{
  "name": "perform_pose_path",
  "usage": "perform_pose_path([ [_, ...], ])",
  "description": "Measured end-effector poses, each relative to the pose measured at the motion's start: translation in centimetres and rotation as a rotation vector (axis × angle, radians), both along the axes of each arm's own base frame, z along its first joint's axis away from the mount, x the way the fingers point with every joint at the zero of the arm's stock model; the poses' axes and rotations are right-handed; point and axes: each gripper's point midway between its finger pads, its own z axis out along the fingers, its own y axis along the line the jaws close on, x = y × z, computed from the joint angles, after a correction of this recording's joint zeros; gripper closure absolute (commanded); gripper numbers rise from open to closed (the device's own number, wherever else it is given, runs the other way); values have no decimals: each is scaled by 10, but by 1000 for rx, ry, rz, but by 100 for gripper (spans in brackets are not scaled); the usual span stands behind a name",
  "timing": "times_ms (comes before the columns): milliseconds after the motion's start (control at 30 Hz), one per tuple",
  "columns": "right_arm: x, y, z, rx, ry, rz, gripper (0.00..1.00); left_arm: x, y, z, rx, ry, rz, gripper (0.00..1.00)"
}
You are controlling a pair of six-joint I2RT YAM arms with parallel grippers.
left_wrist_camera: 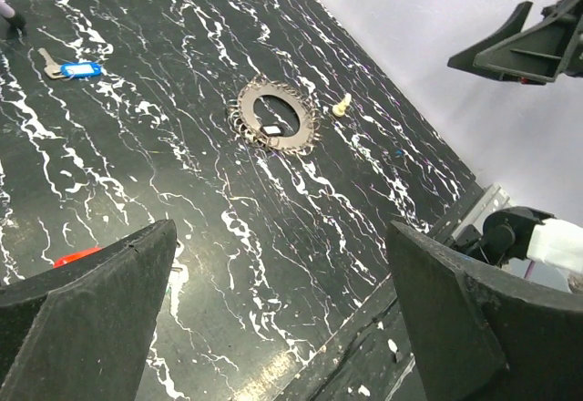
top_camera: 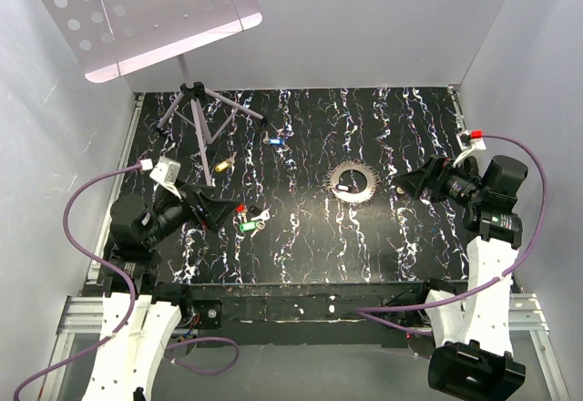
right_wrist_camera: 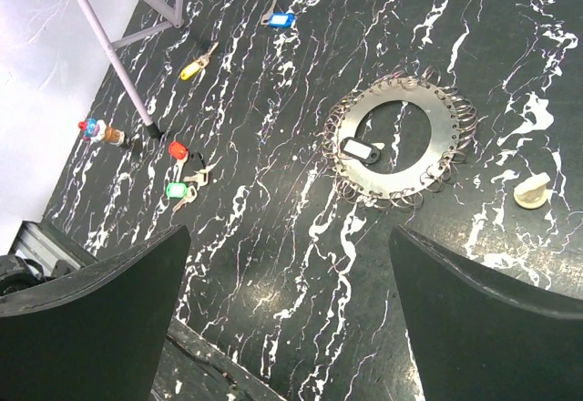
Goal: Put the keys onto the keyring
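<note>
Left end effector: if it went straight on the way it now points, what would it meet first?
Probably nothing on the table, passing well above the keyring, since the left end effector points nearly level. The red key lies beside one finger, off that line. Depth is unclear.

1. The left gripper (left_wrist_camera: 281,237) is hiding most of the red key (left_wrist_camera: 77,256) in the left wrist view; only a sliver is peeking over one finger (left_wrist_camera: 100,314).
2. Both of its fingers are running off the bottom edge there.
3. The right gripper (right_wrist_camera: 290,231) is being cropped the same way in the right wrist view, its fingers (right_wrist_camera: 483,310) running off the bottom edge.
4. The music stand (top_camera: 146,18) is being cut by the top edge of the overhead view.
5. A tiny red, blue and orange object (right_wrist_camera: 96,132) near a stand foot is showing too small to identify.
6. A dark tag (right_wrist_camera: 360,150) is lying inside the keyring (right_wrist_camera: 448,132); whether it is a key is not clear.
</note>
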Motion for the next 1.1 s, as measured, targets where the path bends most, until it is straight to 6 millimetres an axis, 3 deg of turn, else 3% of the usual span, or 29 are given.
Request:
perform_pose_path([
  [167, -3, 2, -3, -18, -8, 33, 0, -7, -7, -1, 4, 0, -68, 0],
  [333, -19, 19, -4, -30, -58, 202, 0, -11, -17, -6, 9, 29, -137, 1],
  [600, -57, 81, -13, -216, -182, 586, 0, -30, -75, -39, 152, 146, -313, 0],
  [700, -54, 79, -26, -296, -177, 613, 0, -26, -88, -55, 248, 190, -291, 0],
  [833, -48, 71, -46, -360, -151, 595, 0, -10, -84, -72, 314, 230, -192, 0],
  [967, -51, 66, -67, -375, -138, 568, 0, 2, -76, -72, 318, 228, -105, 0],
  [1100, -47, 63, -71, -370, -117, 546, 0, 9, -75, -68, 311, 210, -71, 0],
])
